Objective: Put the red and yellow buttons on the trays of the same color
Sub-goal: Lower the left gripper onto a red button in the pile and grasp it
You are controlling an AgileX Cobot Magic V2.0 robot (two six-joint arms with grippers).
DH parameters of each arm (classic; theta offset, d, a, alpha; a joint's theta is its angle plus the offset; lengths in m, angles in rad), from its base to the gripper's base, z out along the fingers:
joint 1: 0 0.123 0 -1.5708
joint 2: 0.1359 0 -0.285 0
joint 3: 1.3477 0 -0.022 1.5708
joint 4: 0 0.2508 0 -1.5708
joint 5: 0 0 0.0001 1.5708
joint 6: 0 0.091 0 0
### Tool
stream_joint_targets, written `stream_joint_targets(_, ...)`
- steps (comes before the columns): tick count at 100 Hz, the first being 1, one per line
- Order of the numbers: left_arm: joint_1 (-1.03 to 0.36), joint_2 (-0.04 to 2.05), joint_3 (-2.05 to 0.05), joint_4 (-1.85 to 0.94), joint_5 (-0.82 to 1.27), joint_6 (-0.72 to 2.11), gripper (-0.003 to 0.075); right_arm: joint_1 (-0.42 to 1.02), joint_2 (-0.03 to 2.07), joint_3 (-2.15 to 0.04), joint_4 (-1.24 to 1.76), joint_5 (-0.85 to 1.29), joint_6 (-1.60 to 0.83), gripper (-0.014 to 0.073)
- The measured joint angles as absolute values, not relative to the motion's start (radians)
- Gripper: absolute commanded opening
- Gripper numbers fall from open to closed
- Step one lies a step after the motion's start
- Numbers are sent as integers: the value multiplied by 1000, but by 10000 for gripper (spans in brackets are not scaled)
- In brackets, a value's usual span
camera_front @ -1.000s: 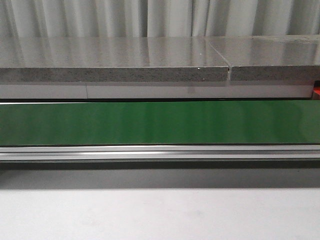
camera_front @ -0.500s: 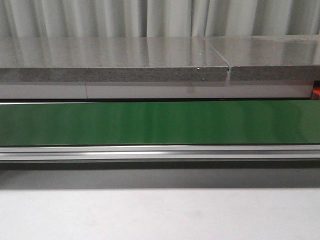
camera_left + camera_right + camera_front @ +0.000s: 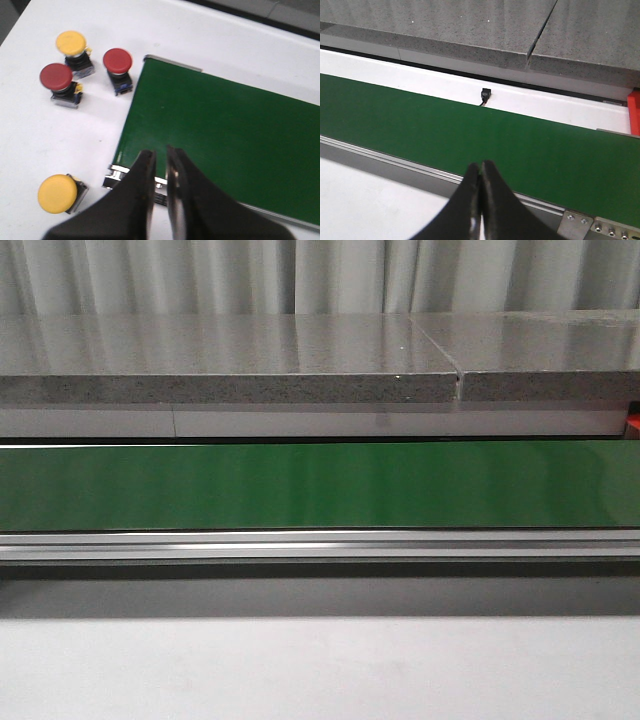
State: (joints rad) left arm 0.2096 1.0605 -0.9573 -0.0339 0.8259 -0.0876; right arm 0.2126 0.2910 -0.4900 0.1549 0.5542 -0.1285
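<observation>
**Left arm moving, right arm idle above the conveyor, four buttons waiting, nothing picked yet**

Nearest my left wrist camera, the left gripper (image 3: 160, 165) hangs over the end of the green belt (image 3: 220, 125), its fingers nearly together with a thin gap, holding nothing. Just beside it on the white table (image 3: 30, 135) sits a yellow button (image 3: 57, 193). Farther off are a red button (image 3: 56, 77), a second red button (image 3: 117, 60) near the belt's corner, and a second yellow button (image 3: 71, 43) beyond.

My right gripper (image 3: 481, 172) is pressed closed and empty above the belt's rail. A red tray edge (image 3: 634, 114) shows past the belt; no yellow tray is visible.

My worry: the clustered far buttons leave little finger room, so a descent there could topple a neighbour.
</observation>
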Motion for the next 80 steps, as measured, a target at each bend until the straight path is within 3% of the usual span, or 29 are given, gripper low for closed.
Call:
stream_joint_targets(10, 261, 1151, -996, -34, 833, -88, 490, 213, 291, -490, 155, 554, -128, -67)
stream_joint_targets(16, 283, 1192, -1009, -34, 836, -88, 536, 213, 291, -490, 155, 554, -128, -67)
stream_joint_targets(54, 415, 1519, -1158, -32, 958, -52, 510, 213, 291, -490, 155, 554, -128, -67)
stream_joint_targets(80, 436, 1731, -1338, -25, 1014, -40, 510, 213, 291, -490, 155, 554, -128, -67)
